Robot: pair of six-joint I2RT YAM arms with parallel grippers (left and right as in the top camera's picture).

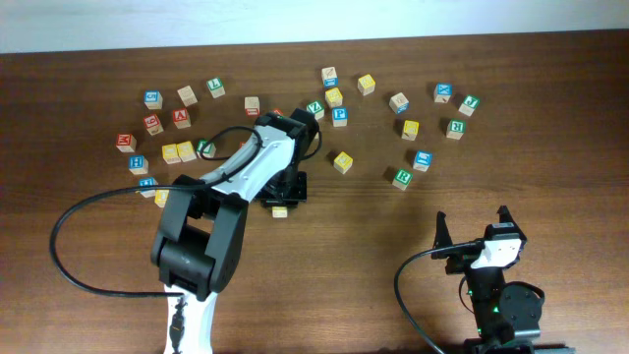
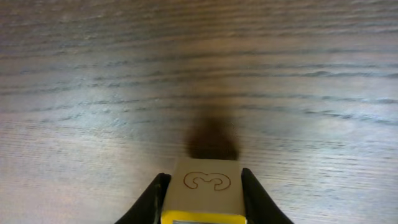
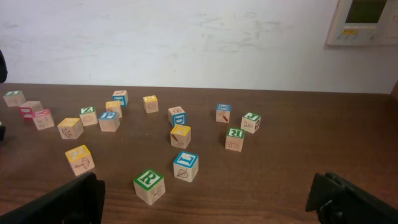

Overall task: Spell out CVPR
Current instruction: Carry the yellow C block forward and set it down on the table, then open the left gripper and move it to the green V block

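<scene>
Clamping one yellow-edged block (image 2: 205,186), the left tool (image 2: 204,179); the right tool (image 1: 472,220) spread wide, empty.

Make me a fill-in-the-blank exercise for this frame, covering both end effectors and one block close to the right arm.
1. The left end effector is shut on a wooden block whose visible border is ____.
2. The right end effector is ____ and holds nothing.
3. In the right wrist view, the green-bordered block nearest the camera shows the letter ____.

Missing words: yellow; open; R
</scene>
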